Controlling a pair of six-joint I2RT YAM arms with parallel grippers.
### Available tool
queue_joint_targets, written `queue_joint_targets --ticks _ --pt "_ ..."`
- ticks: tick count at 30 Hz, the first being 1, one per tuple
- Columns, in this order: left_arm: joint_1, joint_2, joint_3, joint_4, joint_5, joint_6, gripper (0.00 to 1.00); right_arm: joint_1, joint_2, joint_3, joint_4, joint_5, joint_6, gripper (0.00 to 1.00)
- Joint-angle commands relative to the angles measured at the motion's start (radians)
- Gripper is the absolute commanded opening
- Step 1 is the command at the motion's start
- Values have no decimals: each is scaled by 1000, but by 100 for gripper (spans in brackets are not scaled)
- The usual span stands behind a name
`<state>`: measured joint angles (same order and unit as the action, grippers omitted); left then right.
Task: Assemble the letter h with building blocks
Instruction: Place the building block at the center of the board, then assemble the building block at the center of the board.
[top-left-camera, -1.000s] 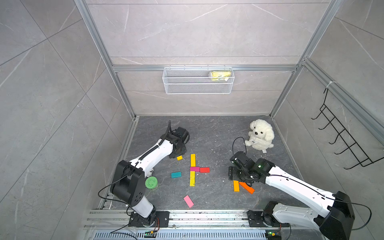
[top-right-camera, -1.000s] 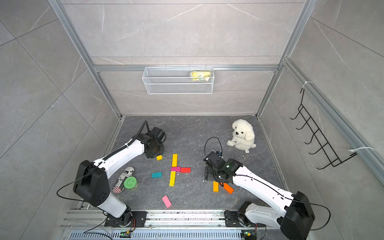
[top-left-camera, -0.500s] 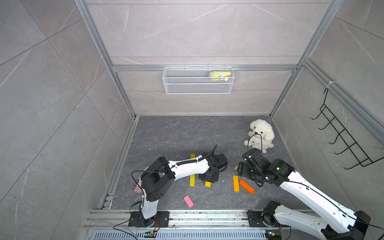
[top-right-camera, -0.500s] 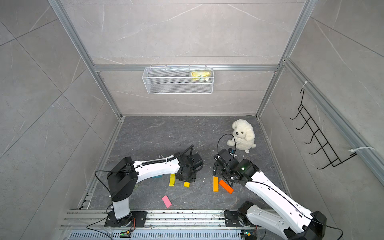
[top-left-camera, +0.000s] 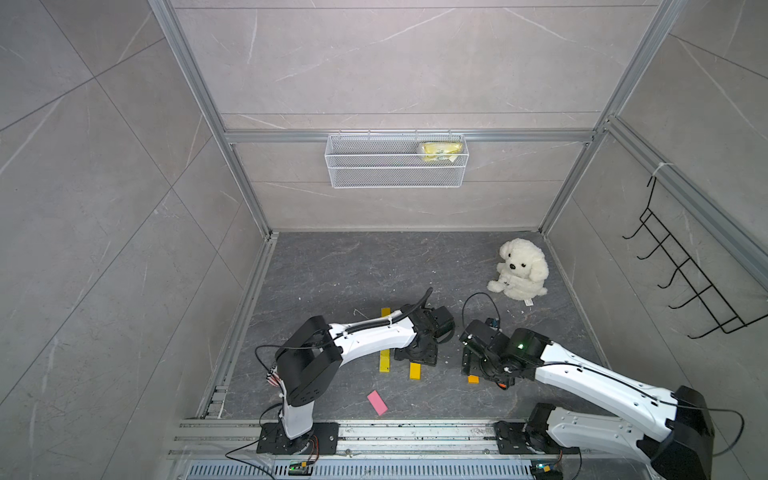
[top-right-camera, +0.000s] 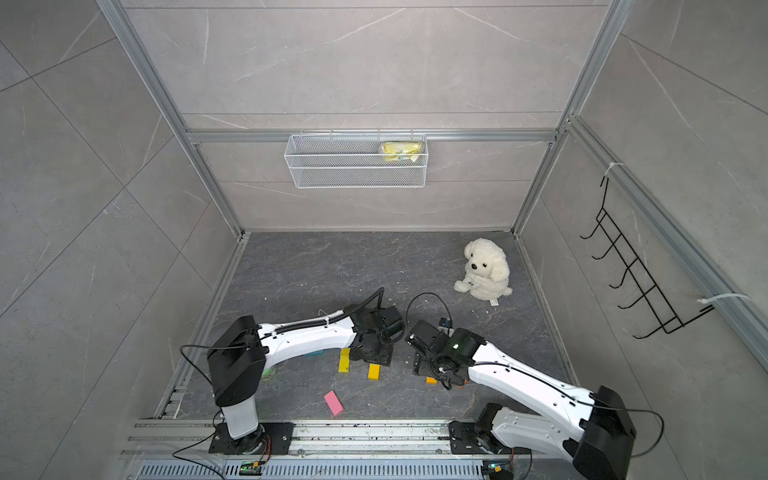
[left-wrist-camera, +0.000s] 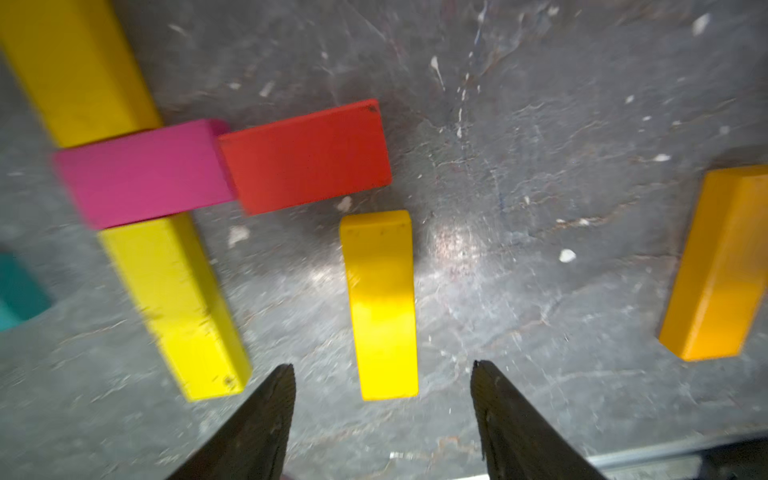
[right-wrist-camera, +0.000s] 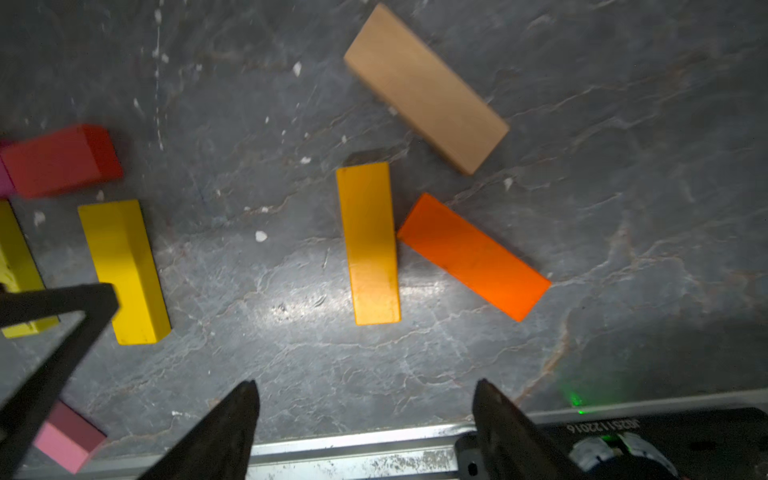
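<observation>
My left gripper (left-wrist-camera: 381, 368) is open just above the floor, its jaws on either side of the near end of a short yellow block (left-wrist-camera: 380, 303) without touching it. Beside that block lie two yellow bars (left-wrist-camera: 178, 303) in a line, with a magenta block (left-wrist-camera: 141, 174) and a red block (left-wrist-camera: 307, 156) set across them. My right gripper (right-wrist-camera: 365, 383) is open and empty above an amber bar (right-wrist-camera: 370, 245), an orange bar (right-wrist-camera: 473, 255) and a tan bar (right-wrist-camera: 424, 87). In a top view the left gripper (top-left-camera: 415, 355) and the right gripper (top-left-camera: 471, 361) sit close together.
A pink block (top-left-camera: 377, 402) lies near the front rail (top-left-camera: 415, 428). A teal block (top-right-camera: 313, 353) peeks out under the left arm. The white plush dog (top-left-camera: 519, 270) sits at the back right. A wire basket (top-left-camera: 397, 160) hangs on the back wall.
The left arm swung from the back left to the middle with the short yellow block, set it down right of the yellow bars and opened. The right arm shifted over the amber and orange bars.
</observation>
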<state>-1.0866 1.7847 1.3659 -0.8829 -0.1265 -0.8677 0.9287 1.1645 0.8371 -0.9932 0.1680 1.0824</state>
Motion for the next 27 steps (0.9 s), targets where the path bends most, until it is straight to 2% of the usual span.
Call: queue_joint_targets --ticks 1,4,6,9,11,13,17,24,27 --pt "44 -246 -7 -140 -141 -25 71 93 142 84 113 20 75 86" --pt "181 -451 -70 -187 -201 -33 69 147 306 169 179 -3 69 87" --pt "309 -603 -145 -164 -215 -22 69 165 388 206 226 -17 67 87" --pt "489 -775 -250 -104 -152 29 71 168 489 261 257 -41 45 86" --pt "566 -810 -274 -102 -96 57 71 168 544 292 265 -58 21 86" --pt "597 -800 -282 -113 -62 70 70 169 592 323 260 -64 8 85" --pt "603 -776 -311 -91 -10 67 68 169 667 382 251 -70 -13 80" --pt "611 -769 -327 -63 -6 70 68 166 730 423 215 -39 -9 58" --pt "614 -759 -329 -59 -2 69 68 164 753 439 209 -41 -23 53"
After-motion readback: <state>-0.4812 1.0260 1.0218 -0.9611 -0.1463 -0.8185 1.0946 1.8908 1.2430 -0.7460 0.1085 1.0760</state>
